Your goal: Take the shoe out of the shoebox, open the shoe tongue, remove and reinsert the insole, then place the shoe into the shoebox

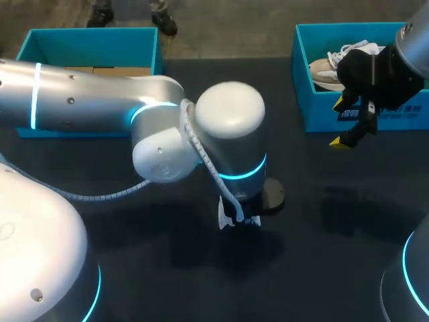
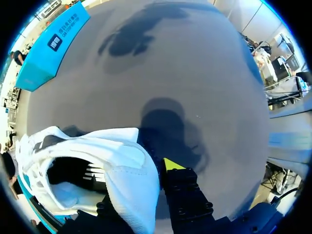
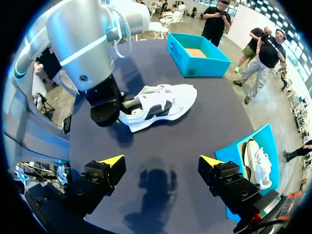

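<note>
A white shoe (image 3: 161,105) with dark side panels lies on its sole mid-table. My left gripper (image 3: 127,105) has closed on its heel. In the left wrist view the shoe's heel wall (image 2: 122,165) sits pinched between the fingers of that gripper (image 2: 151,175), one yellow tip outside it, the other hidden inside. From the head view only a white sliver of the shoe (image 1: 224,216) shows under the left wrist. My right gripper (image 1: 350,124) hangs open and empty beside the right shoebox (image 1: 322,114); its open fingers (image 3: 162,161) hover over bare table, short of the shoe.
The right teal shoebox (image 3: 253,146) holds a second white shoe (image 1: 328,70). Another teal box (image 1: 90,40) with brown card inside stands at the back left. The table (image 1: 348,221) is dark; the left arm's bulky elbow spans its middle.
</note>
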You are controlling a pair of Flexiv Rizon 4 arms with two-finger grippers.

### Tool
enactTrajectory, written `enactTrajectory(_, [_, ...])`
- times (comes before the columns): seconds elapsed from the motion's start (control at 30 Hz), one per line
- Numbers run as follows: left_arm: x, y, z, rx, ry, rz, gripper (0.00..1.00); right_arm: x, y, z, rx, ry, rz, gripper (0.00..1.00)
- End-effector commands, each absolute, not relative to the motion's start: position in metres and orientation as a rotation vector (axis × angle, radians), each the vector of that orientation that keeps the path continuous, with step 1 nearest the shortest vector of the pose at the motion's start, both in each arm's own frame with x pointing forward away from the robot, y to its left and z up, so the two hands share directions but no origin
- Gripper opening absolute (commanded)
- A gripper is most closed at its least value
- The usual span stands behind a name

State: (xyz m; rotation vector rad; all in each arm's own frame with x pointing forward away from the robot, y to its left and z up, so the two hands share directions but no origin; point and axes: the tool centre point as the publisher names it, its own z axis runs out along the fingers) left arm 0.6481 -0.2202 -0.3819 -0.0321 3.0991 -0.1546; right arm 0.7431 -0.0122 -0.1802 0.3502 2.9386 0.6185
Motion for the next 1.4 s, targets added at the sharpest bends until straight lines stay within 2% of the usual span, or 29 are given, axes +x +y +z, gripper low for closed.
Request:
enactTrajectory(0.03, [0.650, -0.211, -0.341, -0.035, 3.131, -0.132, 0.00, 0.744, -0.011, -0.181, 0.353, 2.939, 0.614, 1.00])
enactTrajectory(0.73, [0.641, -0.203, -0.210, 0.163, 3.121, -0.236, 0.00, 0.744, -0.011, -0.181, 0.353, 2.939, 0.614, 1.00])
enactTrajectory(1.4, [0.639, -0.204, -0.201, 0.174, 3.098, -0.229, 0.00, 0.744, -0.011, -0.181, 0.353, 2.939, 0.614, 1.00])
